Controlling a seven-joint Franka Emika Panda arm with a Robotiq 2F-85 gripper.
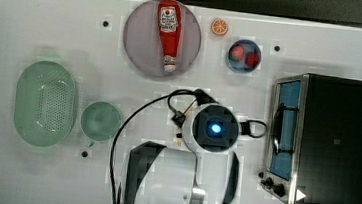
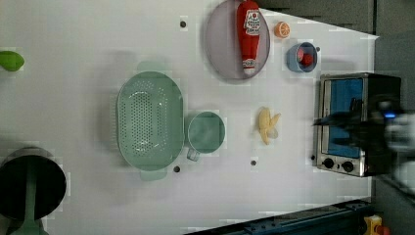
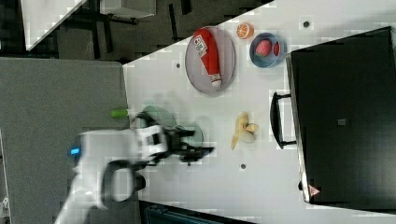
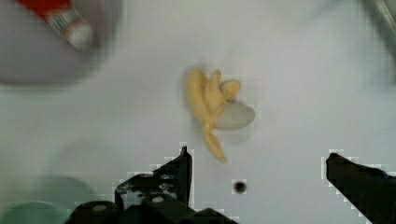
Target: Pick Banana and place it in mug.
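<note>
The banana (image 2: pixel 268 125) is small, pale yellow and partly peeled, and it lies on the white table between the mug and the toaster oven. It also shows as the banana (image 3: pixel 243 129) and the banana (image 4: pixel 212 106). The mug (image 1: pixel 101 120), round and pale green with a little handle, stands beside the colander; it is the mug (image 2: pixel 206 132) too. My gripper (image 4: pixel 259 164) hangs above the table, open, with nothing between its fingers, and the banana lies just ahead of the fingertips. In the right view my gripper (image 3: pixel 201 148) sits in front of the mug. In the top view my arm's wrist (image 1: pixel 215 128) covers the banana.
A ketchup bottle (image 1: pixel 169 33) lies on a grey plate (image 1: pixel 140 38). An orange slice (image 1: pixel 219 27) and a blue bowl of red fruit (image 1: pixel 243 56) sit nearby. A toaster oven (image 1: pixel 326 141) stands at the top view's right, a green colander (image 1: pixel 46 103) at the top view's left.
</note>
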